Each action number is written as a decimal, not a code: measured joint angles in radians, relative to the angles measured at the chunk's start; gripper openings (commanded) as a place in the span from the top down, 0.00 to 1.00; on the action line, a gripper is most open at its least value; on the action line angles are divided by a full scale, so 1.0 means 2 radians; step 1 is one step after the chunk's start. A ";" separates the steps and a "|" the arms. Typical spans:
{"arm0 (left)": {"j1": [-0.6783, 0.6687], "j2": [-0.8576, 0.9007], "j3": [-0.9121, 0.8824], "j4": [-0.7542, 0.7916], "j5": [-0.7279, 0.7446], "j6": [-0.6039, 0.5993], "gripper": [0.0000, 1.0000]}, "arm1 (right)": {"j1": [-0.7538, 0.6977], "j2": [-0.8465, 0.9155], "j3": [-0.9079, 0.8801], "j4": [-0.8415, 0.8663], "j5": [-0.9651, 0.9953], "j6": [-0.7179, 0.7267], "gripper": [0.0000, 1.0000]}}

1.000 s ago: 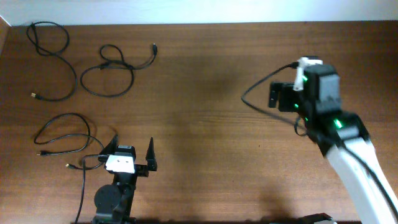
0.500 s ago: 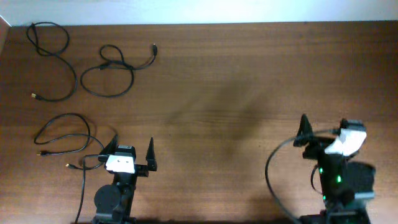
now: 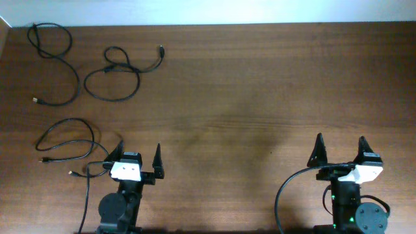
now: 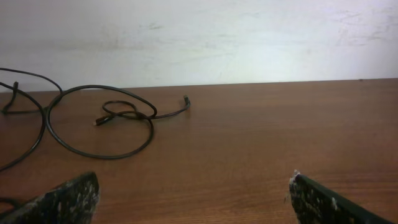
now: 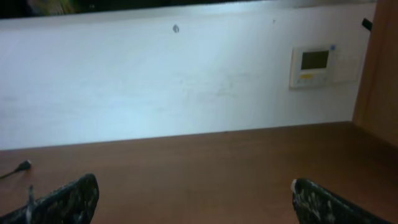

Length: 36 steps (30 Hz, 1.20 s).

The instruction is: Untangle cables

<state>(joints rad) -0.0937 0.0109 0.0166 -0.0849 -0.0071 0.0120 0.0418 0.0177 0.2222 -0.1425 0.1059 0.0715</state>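
Three thin black cables lie apart on the left of the brown table. One cable (image 3: 53,60) curls at the far left corner. A second cable (image 3: 120,75) with a looped middle lies beside it and also shows in the left wrist view (image 4: 102,121). The third cable (image 3: 65,140) lies nearer the front, just left of my left gripper (image 3: 137,155). My left gripper is open and empty at the front left. My right gripper (image 3: 340,147) is open and empty at the front right, far from the cables.
The thicker black arm wire (image 3: 286,195) curves beside the right arm base. A white wall (image 5: 186,81) with a small thermostat panel (image 5: 313,65) stands behind the table's far edge.
My right arm has pulled back from the middle right of the table to the front right edge and now hovers well above the table with open jaws. The left arm and cables have not moved.
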 measured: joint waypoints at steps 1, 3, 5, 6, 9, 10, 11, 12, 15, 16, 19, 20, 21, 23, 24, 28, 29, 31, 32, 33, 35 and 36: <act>0.000 0.000 0.000 0.000 0.000 0.000 0.01 | 0.000 -0.002 -0.008 0.002 -0.002 0.000 0.02; 0.000 0.000 0.000 0.000 0.000 0.000 0.01 | 0.000 -0.002 -0.024 0.006 -0.005 -0.002 0.02; 0.000 0.000 0.000 0.000 0.000 0.000 0.01 | 0.000 -0.002 -0.046 0.018 -0.009 -0.002 0.01; 0.000 0.000 0.000 0.000 0.000 0.000 0.01 | 0.000 -0.002 -0.054 0.027 -0.011 -0.002 0.02; 0.000 0.000 0.000 0.000 0.000 0.000 0.01 | 0.000 -0.002 -0.084 0.052 -0.016 -0.002 0.02; 0.000 0.000 0.000 0.000 0.000 0.000 0.01 | 0.000 -0.002 -0.091 0.057 -0.018 -0.002 0.02; 0.000 0.000 0.000 0.000 0.000 0.000 0.01 | 0.000 -0.002 -0.099 0.059 -0.020 -0.002 0.02; 0.000 0.000 0.000 0.000 0.000 0.000 0.01 | 0.000 -0.002 -0.102 0.056 -0.021 -0.002 0.01; 0.000 0.000 0.000 0.000 0.000 0.000 0.01 | 0.000 -0.002 -0.105 0.047 -0.022 -0.002 0.02; 0.000 0.000 0.000 0.000 0.000 0.000 0.01 | 0.000 -0.002 -0.105 0.043 -0.022 -0.002 0.02; 0.000 0.000 0.000 0.000 0.000 0.000 0.01 | 0.000 -0.002 -0.105 0.036 -0.027 -0.007 0.02; 0.000 0.000 0.000 0.000 0.000 0.000 0.01 | 0.000 -0.002 -0.105 0.035 -0.029 -0.013 0.02; 0.000 0.000 0.000 0.000 0.000 0.000 0.01 | 0.000 -0.002 -0.105 0.035 -0.031 -0.018 0.01; 0.000 0.000 0.000 0.000 0.000 0.000 0.01 | 0.000 -0.002 -0.105 0.034 -0.037 -0.027 0.01; 0.000 0.000 0.000 0.000 0.000 0.000 0.01 | 0.000 -0.002 -0.105 0.034 -0.039 -0.028 0.01; 0.000 0.000 0.000 0.000 0.000 0.000 0.01 | 0.000 -0.002 -0.105 0.034 -0.041 -0.035 0.02; 0.000 0.000 0.000 0.000 0.000 0.000 0.01 | 0.000 -0.002 -0.105 0.034 -0.041 -0.035 0.01; 0.000 0.000 0.000 0.000 0.000 0.000 0.01 | 0.000 -0.002 -0.105 0.034 -0.041 -0.038 0.02; 0.000 0.000 0.000 0.000 0.000 0.000 0.01 | 0.000 -0.002 -0.105 0.034 -0.041 -0.039 0.01; 0.000 0.000 0.000 0.000 0.000 0.000 0.01 | 0.000 -0.002 -0.105 0.034 -0.041 -0.040 0.01; 0.000 0.000 0.000 0.000 0.000 0.000 0.01 | 0.000 -0.002 -0.105 0.034 -0.041 -0.042 0.01; 0.000 0.000 0.000 0.000 0.000 0.000 0.01 | 0.000 -0.002 -0.105 0.034 -0.041 -0.042 0.01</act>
<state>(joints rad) -0.0937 0.0109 0.0166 -0.0849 -0.0071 0.0120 0.0418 0.0139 0.0128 -0.0742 0.0246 -0.0124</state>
